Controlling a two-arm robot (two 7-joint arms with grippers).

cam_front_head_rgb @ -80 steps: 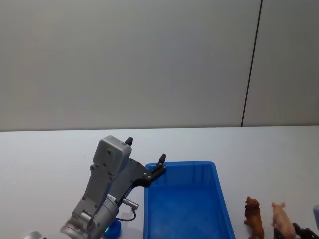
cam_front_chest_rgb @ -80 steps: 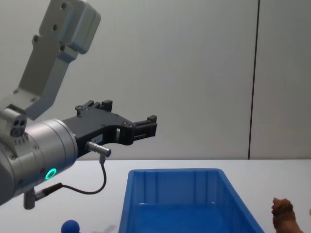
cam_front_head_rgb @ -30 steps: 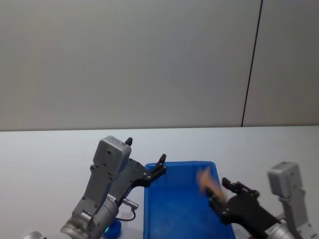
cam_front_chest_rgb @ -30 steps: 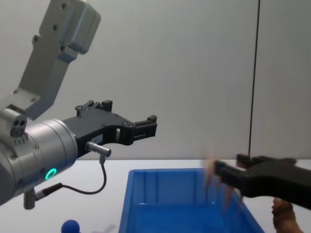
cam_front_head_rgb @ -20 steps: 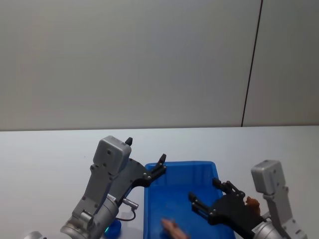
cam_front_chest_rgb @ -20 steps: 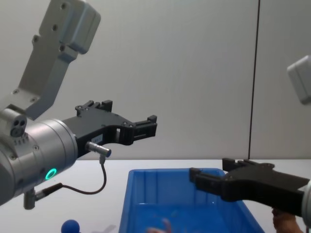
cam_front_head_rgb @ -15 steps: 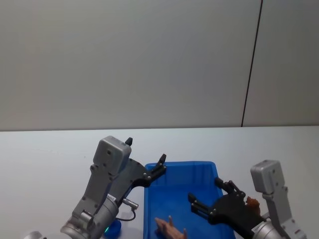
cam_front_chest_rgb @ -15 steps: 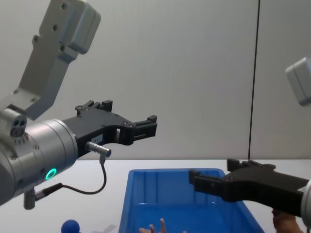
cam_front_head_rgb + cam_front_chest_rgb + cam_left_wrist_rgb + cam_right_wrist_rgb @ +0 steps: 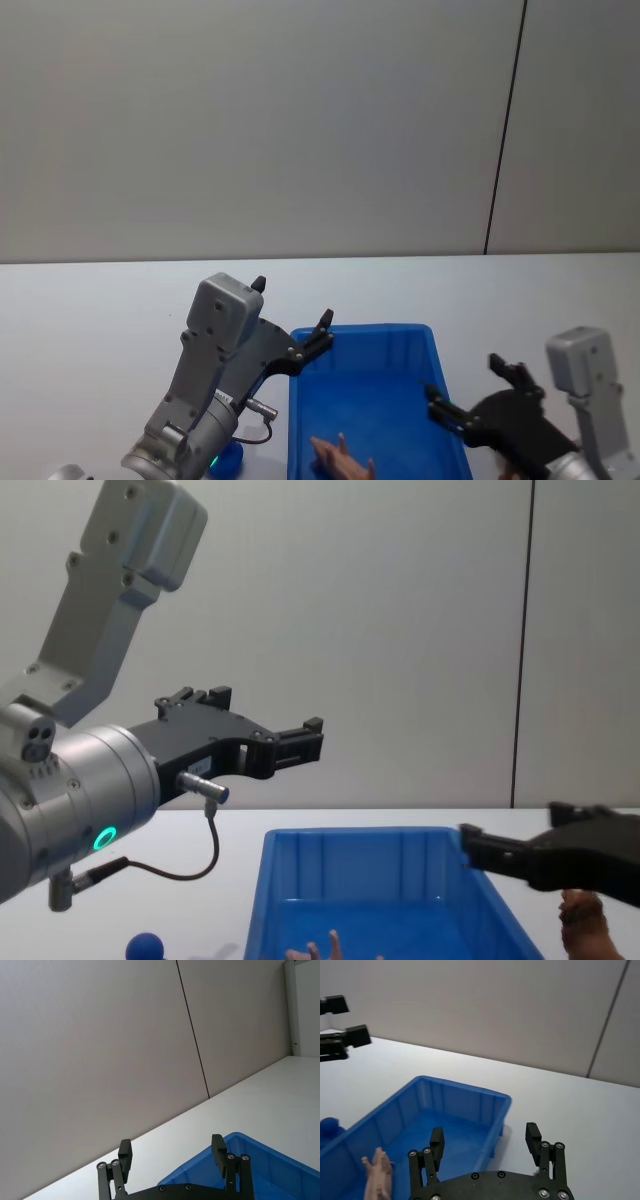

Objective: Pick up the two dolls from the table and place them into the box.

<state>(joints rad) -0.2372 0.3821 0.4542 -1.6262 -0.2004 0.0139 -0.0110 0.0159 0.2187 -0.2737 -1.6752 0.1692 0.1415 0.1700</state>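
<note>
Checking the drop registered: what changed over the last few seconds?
The right gripper carried the pink doll off the table, dropped it into the box and drew back rightward, open. Unchanged: left gripper open by the box's far left corner, brown doll on the table, blue ball.

You'll find no text, label, brand, number or sign legible in any of these views.

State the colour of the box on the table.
Bright blue. The box shows best in the right wrist view.
</note>
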